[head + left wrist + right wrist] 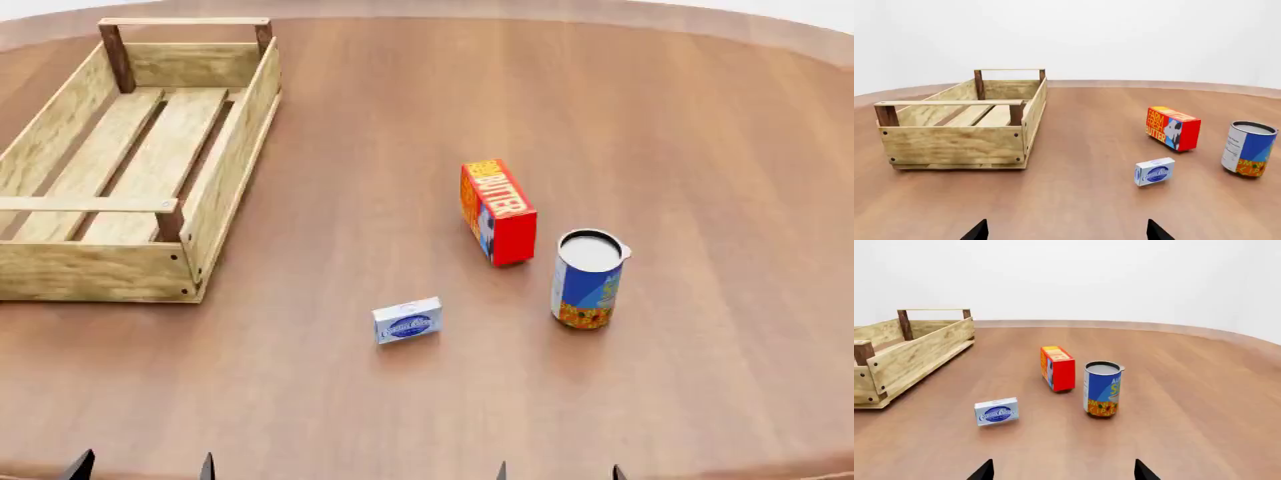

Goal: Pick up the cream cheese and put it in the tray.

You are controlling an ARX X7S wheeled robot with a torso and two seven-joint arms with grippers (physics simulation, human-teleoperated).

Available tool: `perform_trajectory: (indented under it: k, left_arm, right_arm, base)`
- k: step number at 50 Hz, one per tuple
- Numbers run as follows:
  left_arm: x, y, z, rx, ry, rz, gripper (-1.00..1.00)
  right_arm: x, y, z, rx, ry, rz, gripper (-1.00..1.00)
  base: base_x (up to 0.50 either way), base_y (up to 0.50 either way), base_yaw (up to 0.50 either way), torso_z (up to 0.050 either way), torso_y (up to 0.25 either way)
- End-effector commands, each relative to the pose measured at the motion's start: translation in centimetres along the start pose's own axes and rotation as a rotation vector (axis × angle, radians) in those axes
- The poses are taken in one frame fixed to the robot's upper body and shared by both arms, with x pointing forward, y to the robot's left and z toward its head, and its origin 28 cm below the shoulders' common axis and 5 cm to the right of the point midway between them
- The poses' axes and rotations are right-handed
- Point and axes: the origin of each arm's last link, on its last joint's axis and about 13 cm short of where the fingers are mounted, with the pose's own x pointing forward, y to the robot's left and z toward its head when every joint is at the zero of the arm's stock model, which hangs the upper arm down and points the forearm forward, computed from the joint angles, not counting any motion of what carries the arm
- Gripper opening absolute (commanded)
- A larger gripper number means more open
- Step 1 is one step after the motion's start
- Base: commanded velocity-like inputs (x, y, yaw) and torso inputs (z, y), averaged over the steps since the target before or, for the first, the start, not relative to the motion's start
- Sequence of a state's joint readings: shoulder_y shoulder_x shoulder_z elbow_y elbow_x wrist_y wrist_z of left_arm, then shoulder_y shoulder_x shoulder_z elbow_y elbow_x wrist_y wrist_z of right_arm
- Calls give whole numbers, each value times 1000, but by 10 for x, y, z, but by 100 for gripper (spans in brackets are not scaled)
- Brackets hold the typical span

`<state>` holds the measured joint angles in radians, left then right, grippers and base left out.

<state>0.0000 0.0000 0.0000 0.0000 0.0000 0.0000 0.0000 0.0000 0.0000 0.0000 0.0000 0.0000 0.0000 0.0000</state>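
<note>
Tray [227, 160] without contents

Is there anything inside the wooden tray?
No. The tray holds nothing, only its bare slats show. The cream cheese sits outside it on the table.

Bare wooden table [334, 420] lies on every side of the cream cheese [407, 322]. The butter box [498, 212] and the can [587, 279] stand on its far right side, apart from it and just beside each other. The stretch toward the tray [227, 170] is unobstructed, and the tray's interior is seen unoccupied.
</note>
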Motion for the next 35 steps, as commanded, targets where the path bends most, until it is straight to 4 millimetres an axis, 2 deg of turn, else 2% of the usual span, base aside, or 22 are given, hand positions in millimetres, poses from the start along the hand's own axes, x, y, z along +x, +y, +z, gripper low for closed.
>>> perform_trajectory:
  k: [1,3,10,31,35]
  left_arm:
    - [-2,-1,0,5,-6,-5,100]
    - [-1,0,0,-1,-2,-2,100]
    - [0,0,-2,18,-6,5,100]
    - [0,0,-2,19,-6,6,100]
    - [0,0,-2,19,-5,6,100]
  right_arm:
    - [1,1,-3,-23,26,-2,100]
    - [2,2,-4,-53,37,-9,100]
    - [2,2,-3,-53,30,-1,100]
    - [2,3,-4,-75,31,6,100]
    - [1,3,-3,-72,28,2,100]
  base:
    - [0,0,0,0,0]
    - [0,0,0,0,0]
    - [51,463,0,0,0]
    - [0,0,0,0,0]
    - [105,439,0,0,0]
